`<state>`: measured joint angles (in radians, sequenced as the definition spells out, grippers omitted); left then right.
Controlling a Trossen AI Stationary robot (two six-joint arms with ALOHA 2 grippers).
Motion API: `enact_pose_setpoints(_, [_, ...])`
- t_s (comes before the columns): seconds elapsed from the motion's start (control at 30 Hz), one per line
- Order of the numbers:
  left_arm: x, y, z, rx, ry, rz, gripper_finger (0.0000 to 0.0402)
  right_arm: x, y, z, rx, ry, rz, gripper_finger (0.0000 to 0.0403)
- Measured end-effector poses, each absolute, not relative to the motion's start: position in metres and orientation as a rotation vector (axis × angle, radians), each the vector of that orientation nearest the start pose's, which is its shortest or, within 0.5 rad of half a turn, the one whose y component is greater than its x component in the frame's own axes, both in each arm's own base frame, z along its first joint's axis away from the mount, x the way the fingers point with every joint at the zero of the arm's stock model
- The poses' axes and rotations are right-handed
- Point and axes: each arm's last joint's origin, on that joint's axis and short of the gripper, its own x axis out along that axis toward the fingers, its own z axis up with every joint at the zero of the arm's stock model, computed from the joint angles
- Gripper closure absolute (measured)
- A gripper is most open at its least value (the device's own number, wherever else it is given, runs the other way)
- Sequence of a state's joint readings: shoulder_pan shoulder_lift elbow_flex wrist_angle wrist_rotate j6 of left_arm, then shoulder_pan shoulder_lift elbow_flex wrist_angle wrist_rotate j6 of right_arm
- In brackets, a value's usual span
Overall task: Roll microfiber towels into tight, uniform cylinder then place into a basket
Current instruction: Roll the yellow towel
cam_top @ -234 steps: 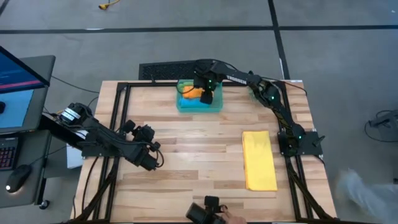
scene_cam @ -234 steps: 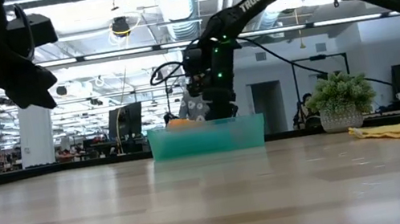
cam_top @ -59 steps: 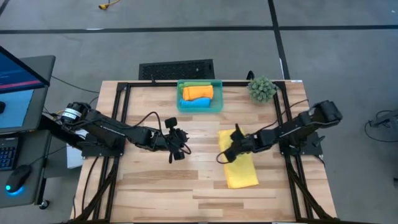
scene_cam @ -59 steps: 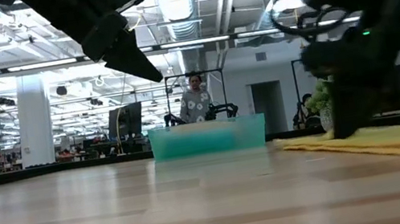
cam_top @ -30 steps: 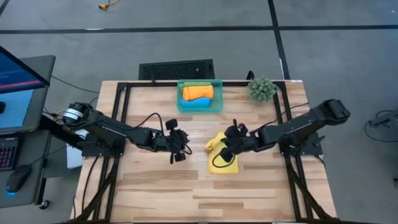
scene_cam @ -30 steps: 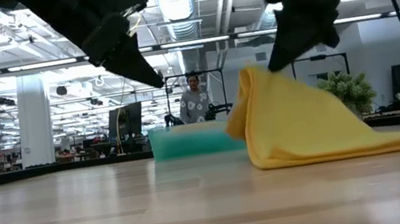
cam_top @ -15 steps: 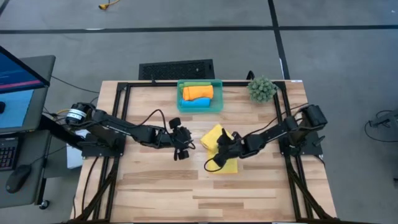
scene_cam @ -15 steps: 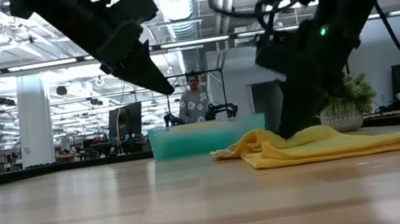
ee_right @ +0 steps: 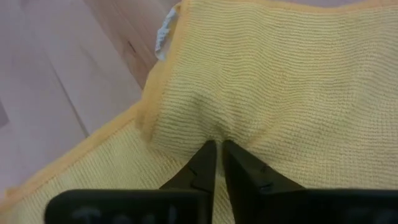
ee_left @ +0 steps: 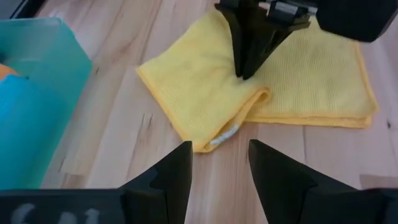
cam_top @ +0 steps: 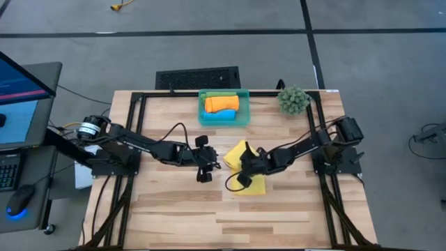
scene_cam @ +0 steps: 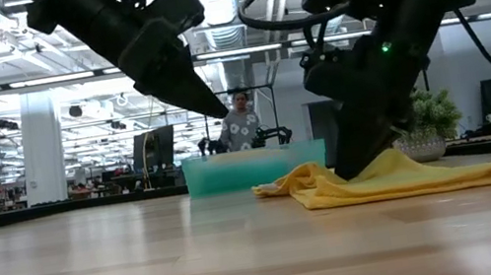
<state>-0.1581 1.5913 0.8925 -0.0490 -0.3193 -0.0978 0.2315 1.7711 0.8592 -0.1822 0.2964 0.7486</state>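
Yellow towel [cam_top: 240, 162], folded over on itself, lying crumpled near the table's [cam_top: 174, 216] centre in the high view; a white tag [ee_left: 225, 133] shows at its folded edge in the left wrist view. The upper layer forms a raised flap toward 10 o'clock, the lower layer extends flat toward 5 o'clock.

Right gripper [cam_top: 245, 166] rests on the towel's upper layer, tips pressed down into the cloth. In the right wrist view its fingers [ee_right: 202, 163] stand nearly together, a narrow slit between them, with a small pucker of fabric at the tips; whether cloth is actually pinched cannot be told. The right arm reaches in from 3 o'clock.

Left gripper [cam_top: 203, 167] is just beside the towel at its 9 o'clock side, apart from the cloth. Its fingers [ee_left: 171, 174] are parted with bare wood between them, holding nothing; in the low view it hangs above the table.

Basket [cam_top: 242, 117] stands at 12 o'clock from the towel, near the table's far edge, well apart from both grippers. It contains an orange towel [cam_top: 221, 104], rolled, a blue towel [cam_top: 219, 115] beside it, and a green towel [cam_top: 217, 93] along the far wall.

Plant ball [cam_top: 293, 100] sits at 3 o'clock from the basket, near the table's far right corner.

A person [scene_cam: 241, 123] shows in the room behind the basket in the low view.
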Motion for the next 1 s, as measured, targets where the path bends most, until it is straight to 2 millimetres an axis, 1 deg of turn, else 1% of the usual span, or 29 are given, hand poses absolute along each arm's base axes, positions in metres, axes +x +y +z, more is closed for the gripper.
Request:
enact_pose_setpoints(0.3, [0.318, -0.041, 0.191, 0.095, 0.727, 0.188, 0.0250, 0.316, 0.066, 0.130, 0.359, 1.004, -0.329, 0.0273])
enact_pose_setpoints(0.4, [0.317, -0.041, 0.190, 0.098, 0.738, 0.189, 0.0250, 0.322, 0.064, 0.137, 0.368, 1.011, -0.324, 0.0256])
enact_pose_setpoints(0.5, [0.316, -0.041, 0.189, 0.102, 0.752, 0.190, 0.0250, 0.322, 0.061, 0.150, 0.328, 1.031, -0.316, 0.0247])
enact_pose_setpoints(0.67, [0.315, -0.041, 0.187, 0.107, 0.775, 0.191, 0.0250, 0.323, 0.054, 0.181, 0.279, 0.936, -0.306, 0.0247])
enact_pose_setpoints(0.73, [0.314, -0.041, 0.187, 0.116, 0.781, 0.188, 0.0250, 0.323, 0.048, 0.187, 0.246, 0.897, -0.336, 0.0250])
enact_pose_setpoints(0.8, [0.314, -0.042, 0.187, 0.134, 0.782, 0.181, 0.0250, 0.324, 0.041, 0.187, 0.225, 0.883, -0.387, 0.0254])
enact_pose_setpoints(0.87, [0.314, -0.044, 0.187, 0.145, 0.784, 0.171, 0.0250, 0.327, 0.033, 0.183, 0.226, 0.886, -0.419, 0.0257])
enact_pose_setpoints(1.0, [0.313, -0.050, 0.187, 0.166, 0.788, 0.149, 0.0250, 0.333, 0.017, 0.163, 0.203, 0.952, -0.435, 0.0261])
